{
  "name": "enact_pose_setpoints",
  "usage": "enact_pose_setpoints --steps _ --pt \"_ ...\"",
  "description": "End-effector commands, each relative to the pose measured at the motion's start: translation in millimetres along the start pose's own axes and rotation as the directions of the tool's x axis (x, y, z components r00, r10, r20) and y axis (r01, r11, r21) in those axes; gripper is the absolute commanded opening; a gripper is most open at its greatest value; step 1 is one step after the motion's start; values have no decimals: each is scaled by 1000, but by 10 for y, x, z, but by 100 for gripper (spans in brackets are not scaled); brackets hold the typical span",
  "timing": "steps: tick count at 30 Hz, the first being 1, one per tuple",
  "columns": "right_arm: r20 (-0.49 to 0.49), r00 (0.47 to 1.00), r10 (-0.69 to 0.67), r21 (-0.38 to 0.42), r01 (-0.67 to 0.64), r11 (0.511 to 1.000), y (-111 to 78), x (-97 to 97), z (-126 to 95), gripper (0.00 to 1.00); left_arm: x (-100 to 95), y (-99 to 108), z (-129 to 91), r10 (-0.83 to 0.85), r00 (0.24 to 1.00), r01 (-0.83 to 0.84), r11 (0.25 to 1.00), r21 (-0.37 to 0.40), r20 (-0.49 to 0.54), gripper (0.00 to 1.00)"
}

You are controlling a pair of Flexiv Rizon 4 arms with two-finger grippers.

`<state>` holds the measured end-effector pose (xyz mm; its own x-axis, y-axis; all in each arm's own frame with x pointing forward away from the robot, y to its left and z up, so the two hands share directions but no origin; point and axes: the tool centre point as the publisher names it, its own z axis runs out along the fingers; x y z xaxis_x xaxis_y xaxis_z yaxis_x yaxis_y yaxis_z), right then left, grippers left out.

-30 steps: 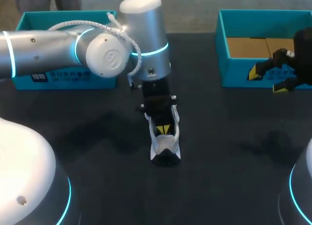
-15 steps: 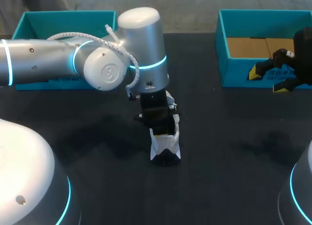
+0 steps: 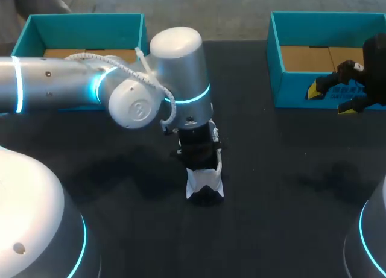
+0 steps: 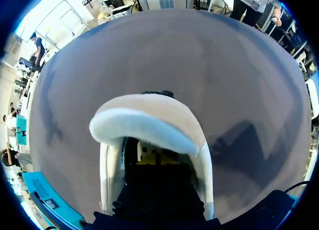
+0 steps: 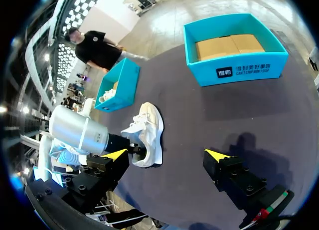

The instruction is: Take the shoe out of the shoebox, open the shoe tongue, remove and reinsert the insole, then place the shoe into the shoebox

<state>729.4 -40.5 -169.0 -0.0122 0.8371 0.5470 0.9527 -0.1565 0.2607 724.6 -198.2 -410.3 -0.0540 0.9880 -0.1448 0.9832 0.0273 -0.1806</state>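
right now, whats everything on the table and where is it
shoe: 1, white with a dark end, middle of the table
boxes: 2, teal, open tops, brown floors; one at the far left, the other at the far right
table: 1, black, under everything
left gripper: 1, black, down inside the shoe's opening
right gripper: 1, black with yellow tips, open and empty, above the table by the right box
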Motion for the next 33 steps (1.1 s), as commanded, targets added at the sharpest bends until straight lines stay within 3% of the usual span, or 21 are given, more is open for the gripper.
enact_pose_setpoints --steps 1,9,14,22,33 --pt "2 1000 2 -1 -2 1000 -9 4 0 100 37 -23 36 8 1000 -8 1000 2 -4 0" --pt "2 1000 2 -1 -2 1000 -9 4 0 100 46 -16 -179 29 1000 -29 999 -17 2 0" --pt "2 1000 2 -1 -2 1000 -9 4 0 100 10 -39 -304 55 998 -55 996 -74 1 0" --pt "2 1000 2 -1 -2 1000 -9 4 0 100 -21 19 -217 63 998 -64 987 -149 -10 0" --pt "2 1000 2 -1 -2 1000 -9 4 0 100 -17 31 -93 55 998 -61 988 -139 -41 0"
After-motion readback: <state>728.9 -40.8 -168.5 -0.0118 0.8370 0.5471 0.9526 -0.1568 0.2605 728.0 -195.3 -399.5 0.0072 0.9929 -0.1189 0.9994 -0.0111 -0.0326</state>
